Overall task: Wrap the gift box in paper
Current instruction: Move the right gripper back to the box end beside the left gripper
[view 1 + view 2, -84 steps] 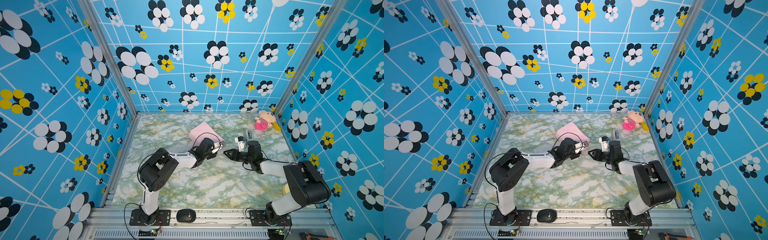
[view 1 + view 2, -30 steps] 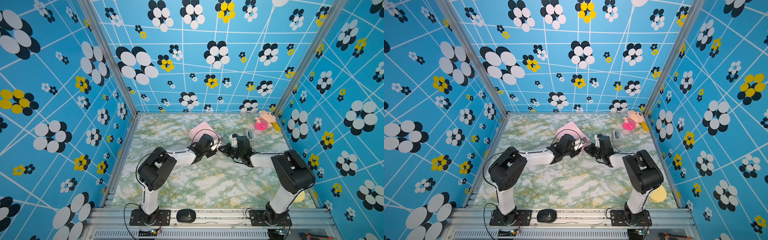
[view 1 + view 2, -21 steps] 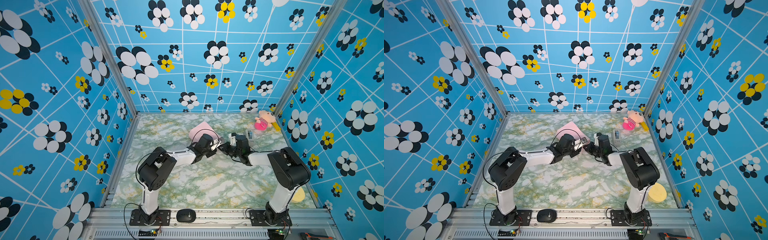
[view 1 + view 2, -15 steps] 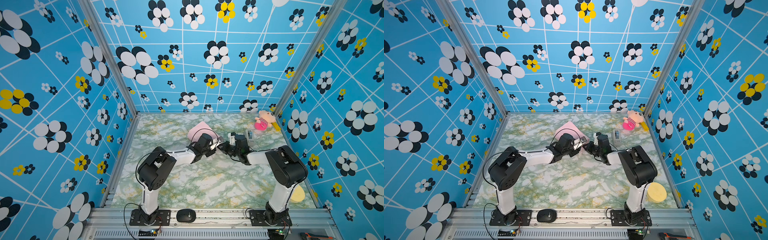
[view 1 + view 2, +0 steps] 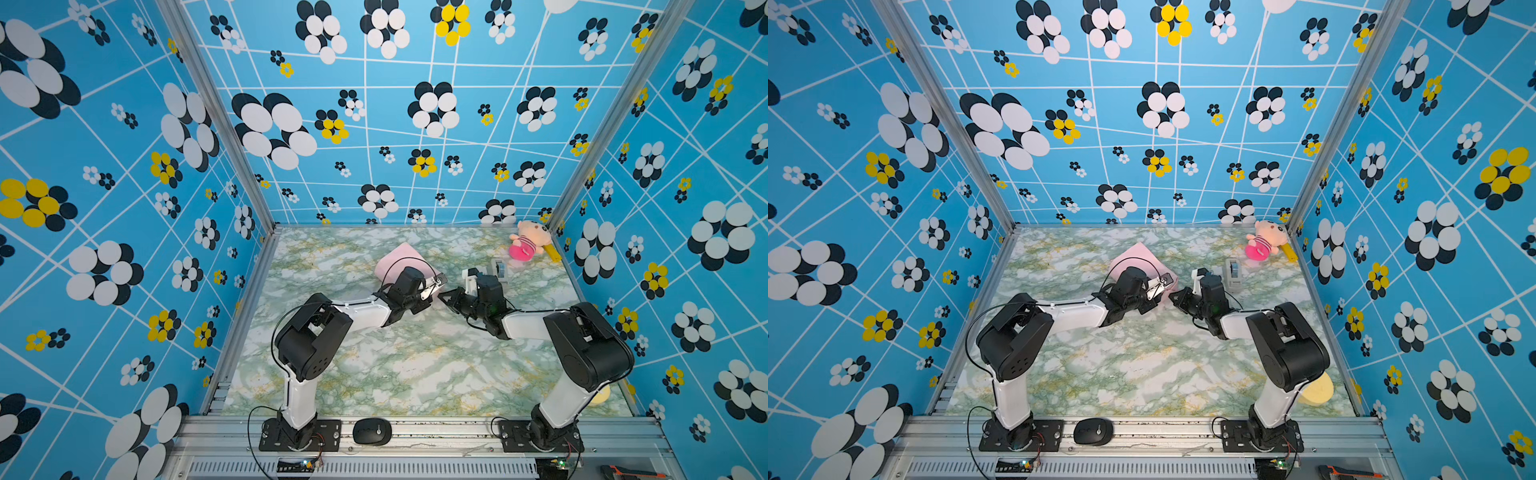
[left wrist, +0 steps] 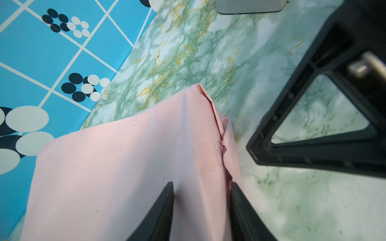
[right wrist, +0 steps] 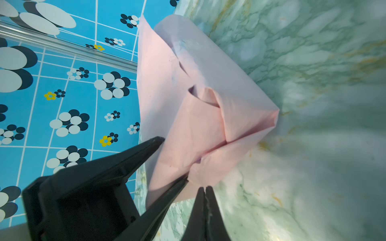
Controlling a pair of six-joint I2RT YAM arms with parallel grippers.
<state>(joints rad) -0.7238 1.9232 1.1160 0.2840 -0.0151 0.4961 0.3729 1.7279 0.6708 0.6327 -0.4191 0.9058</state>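
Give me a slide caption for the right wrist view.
Shut right pincer at the folded end of the pink paper parcel, left pincer alongside.

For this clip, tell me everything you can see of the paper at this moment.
The paper shows its pale pink face, thin and creased, folded into a boxy parcel on the marble table near the back wall; whatever it covers is hidden. In the right wrist view its end is tucked into overlapping triangular flaps, with slivers of shadow in the gaps. The left hand straddles a top edge, fingers apart on the sheet. The right hand, shut, sits at the lowest flap; whether it pinches paper is unclear.
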